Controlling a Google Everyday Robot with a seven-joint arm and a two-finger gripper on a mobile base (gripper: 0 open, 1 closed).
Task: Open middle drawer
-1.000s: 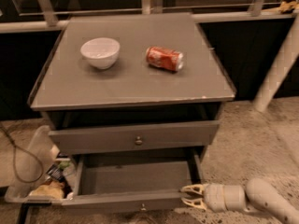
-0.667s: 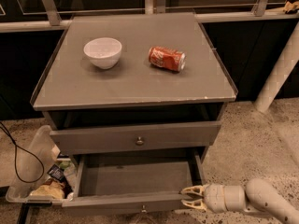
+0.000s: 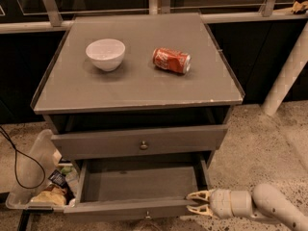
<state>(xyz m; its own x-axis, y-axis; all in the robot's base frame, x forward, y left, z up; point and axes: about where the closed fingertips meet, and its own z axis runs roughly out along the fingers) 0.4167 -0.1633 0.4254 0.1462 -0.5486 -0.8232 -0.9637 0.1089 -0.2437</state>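
Grey cabinet (image 3: 139, 88) seen from above. Its middle drawer (image 3: 139, 183) stands well out, toward the near edge. The gripper (image 3: 196, 202) sits at the drawer's near right corner, jaws parted and grasping nothing, likely placed there to drag the front outward.

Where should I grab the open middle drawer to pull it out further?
On the middle drawer, grip the front panel's top edge from the front: it stands open, so that lip is exposed, and its knob is small. The gripper is at the panel's right end.
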